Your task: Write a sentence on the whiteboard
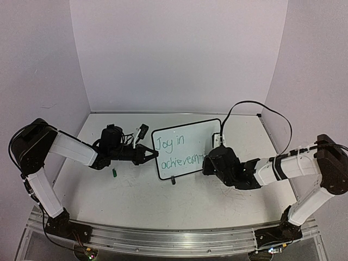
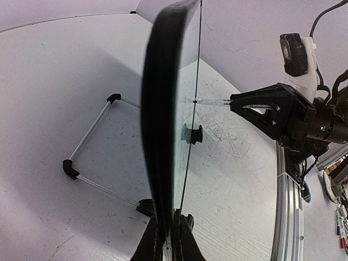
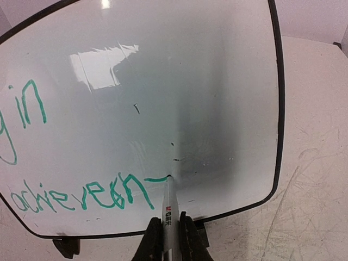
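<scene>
Scuffed counter (image 1: pixel 136 190): my left hand (image 2: pixel 167 244) clamps the whiteboard (image 3: pixel 190 81), right hand (image 3: pixel 169 239) grips the marker (image 3: pixel 168 204); pushing harder could twist the board loose.

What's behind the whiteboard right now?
In the left wrist view, a thin rod stand with black corners rests on the table behind the whiteboard. Its rear face is hidden.

Whiteboard (image 1: pixel 187 148) mid-table, one arm at each side.
The left gripper (image 1: pixel 154 155) clamps its left edge. From the right, the right gripper (image 1: pixel 209 161) holds a marker (image 3: pixel 168 201) whose tip touches the board's lower right, just after the sentence (image 1: pixel 175 152). A small object (image 1: pixel 115 173) lies on the table (image 1: pixel 136 201) to the left.
</scene>
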{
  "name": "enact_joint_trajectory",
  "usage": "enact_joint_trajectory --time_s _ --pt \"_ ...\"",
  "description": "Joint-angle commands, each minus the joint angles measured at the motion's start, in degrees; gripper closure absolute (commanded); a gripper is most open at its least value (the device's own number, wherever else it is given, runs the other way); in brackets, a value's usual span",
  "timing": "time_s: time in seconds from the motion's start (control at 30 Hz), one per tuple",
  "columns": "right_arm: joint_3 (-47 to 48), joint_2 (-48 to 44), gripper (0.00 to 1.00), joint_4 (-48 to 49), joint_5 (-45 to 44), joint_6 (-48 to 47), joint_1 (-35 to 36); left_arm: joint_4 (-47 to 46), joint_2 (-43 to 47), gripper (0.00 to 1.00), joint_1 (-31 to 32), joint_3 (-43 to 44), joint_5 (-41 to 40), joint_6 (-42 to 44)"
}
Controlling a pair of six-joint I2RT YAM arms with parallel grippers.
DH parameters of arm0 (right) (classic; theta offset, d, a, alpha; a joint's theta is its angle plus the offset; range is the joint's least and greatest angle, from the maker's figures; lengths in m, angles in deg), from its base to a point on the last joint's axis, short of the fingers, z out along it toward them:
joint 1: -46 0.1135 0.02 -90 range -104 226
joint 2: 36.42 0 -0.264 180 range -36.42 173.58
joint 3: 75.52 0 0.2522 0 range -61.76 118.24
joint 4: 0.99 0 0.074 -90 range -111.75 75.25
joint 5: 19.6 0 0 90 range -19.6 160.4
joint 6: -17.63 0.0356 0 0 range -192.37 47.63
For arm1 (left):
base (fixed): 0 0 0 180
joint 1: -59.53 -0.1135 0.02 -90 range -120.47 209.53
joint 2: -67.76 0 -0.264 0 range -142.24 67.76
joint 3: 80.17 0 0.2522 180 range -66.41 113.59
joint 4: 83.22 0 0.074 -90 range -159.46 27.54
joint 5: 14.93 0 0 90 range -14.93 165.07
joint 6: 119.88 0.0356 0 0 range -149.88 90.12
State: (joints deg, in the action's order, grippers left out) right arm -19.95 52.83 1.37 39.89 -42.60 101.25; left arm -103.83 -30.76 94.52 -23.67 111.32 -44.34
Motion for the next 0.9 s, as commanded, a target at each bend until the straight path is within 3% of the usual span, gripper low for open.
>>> enact_joint_trajectory --time_s 0.0,0.87 --pt "2.7 -1.6 1.0 1.2 0.1 -1.2 -0.5 1.6 0.4 1.0 0.2 1.8 -1.4 2.6" --pt "0.4 0.4 1.0 1.7 2.7 1.6 0.2 1.6 0.3 1.0 0.2 1.9 -1.2 2.6"
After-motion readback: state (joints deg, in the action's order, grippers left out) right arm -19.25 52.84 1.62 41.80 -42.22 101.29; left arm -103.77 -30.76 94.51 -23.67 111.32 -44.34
